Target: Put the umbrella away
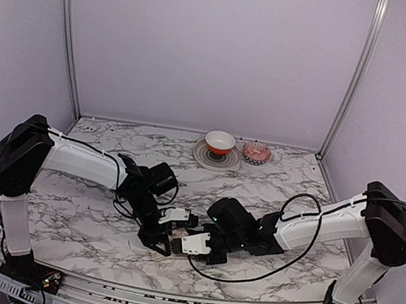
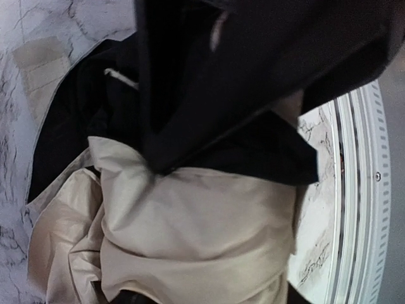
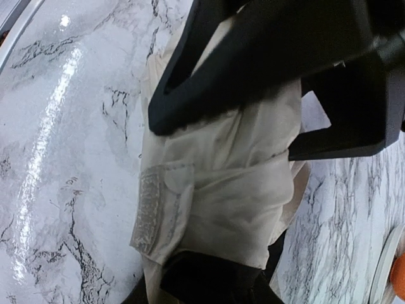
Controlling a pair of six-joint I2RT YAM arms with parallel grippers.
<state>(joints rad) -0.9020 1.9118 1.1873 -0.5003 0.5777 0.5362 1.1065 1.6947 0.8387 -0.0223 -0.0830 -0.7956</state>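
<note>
Wrinkled cream-and-black umbrella (image 3: 215, 190), bundled

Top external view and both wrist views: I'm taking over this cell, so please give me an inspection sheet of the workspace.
Surface: glossy marble-patterned table.
Job's things: umbrella, bunched cream and black fabric, near the front edge between the arms.
Clutter: red-and-white bowl on a grey plate at the back; small patterned dish beside it.
Grippers: left gripper over the umbrella, state unclear; right gripper fingers either side of the cream fabric, grip unclear.
Cables: black cable loops from the right arm onto the table.
Surroundings: plain lilac walls, metal corner rails.
</note>
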